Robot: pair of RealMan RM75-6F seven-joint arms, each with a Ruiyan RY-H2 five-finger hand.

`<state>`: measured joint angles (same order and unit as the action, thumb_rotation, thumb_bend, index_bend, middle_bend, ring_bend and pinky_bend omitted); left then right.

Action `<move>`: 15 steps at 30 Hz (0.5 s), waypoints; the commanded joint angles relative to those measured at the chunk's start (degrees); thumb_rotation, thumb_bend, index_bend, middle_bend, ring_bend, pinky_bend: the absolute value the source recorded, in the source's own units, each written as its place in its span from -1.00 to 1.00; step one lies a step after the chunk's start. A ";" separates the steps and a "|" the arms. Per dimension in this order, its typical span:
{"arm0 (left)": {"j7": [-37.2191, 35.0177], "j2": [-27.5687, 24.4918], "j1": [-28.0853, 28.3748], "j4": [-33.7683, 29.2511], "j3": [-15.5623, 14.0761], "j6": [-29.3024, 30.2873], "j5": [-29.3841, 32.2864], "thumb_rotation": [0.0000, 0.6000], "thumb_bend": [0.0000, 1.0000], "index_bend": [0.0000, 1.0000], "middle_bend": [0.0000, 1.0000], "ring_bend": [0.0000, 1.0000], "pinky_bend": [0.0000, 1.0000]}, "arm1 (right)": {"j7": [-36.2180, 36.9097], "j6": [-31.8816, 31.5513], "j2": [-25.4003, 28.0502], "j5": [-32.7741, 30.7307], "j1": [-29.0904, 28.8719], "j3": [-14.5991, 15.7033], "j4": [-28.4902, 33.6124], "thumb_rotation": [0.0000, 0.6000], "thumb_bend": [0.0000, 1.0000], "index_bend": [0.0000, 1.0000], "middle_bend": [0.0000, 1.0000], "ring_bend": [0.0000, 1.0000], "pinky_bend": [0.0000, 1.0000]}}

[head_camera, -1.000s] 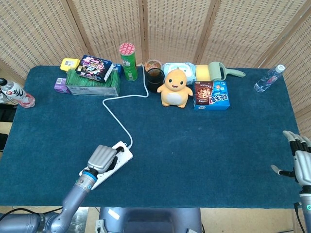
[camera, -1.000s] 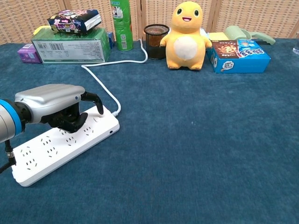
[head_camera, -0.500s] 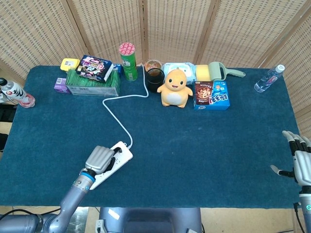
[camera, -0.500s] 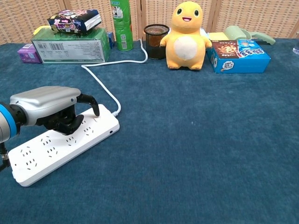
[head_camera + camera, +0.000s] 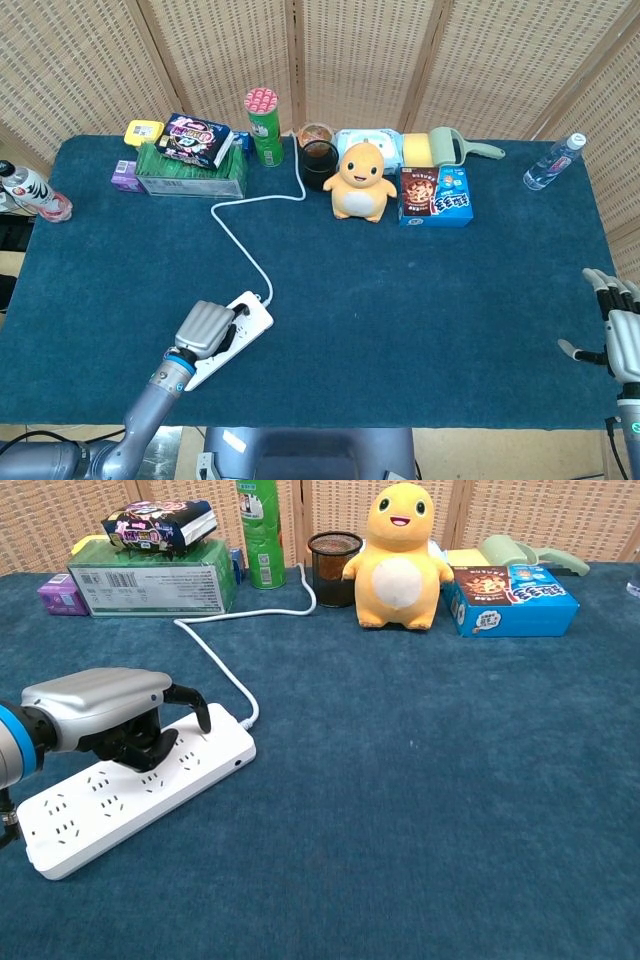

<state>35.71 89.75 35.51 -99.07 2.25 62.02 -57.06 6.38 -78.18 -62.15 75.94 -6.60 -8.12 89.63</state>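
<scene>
Under the left hand [image 5: 110,715] lies the white power strip [image 5: 140,790], fingers curled down onto its far end near the cord [image 5: 240,230]; it looks like a finger pressing the switch. Next it needs to finish the press and lift off, while the right hand [image 5: 618,335] waits well away, fingers spread and empty.

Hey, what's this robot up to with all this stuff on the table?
The robot's left hand rests on a white power strip near the front of the blue table, its fingers curled down onto the end where the white cord leaves. The right hand sits apart at the table's right edge, open, holding nothing. An orange plush toy, snack boxes and a green can line the back.
</scene>
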 commanded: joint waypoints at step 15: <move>0.18 0.15 0.27 0.75 -0.45 -0.40 1.21 1.00 0.39 -0.39 1.00 1.00 1.00 | -0.13 0.00 -0.11 -0.25 0.01 -0.13 -0.13 1.00 -1.00 -0.84 -0.81 -0.77 -1.00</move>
<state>35.91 89.88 35.77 -98.34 1.79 61.63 -55.86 6.25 -78.17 -62.26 75.68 -6.59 -8.25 89.51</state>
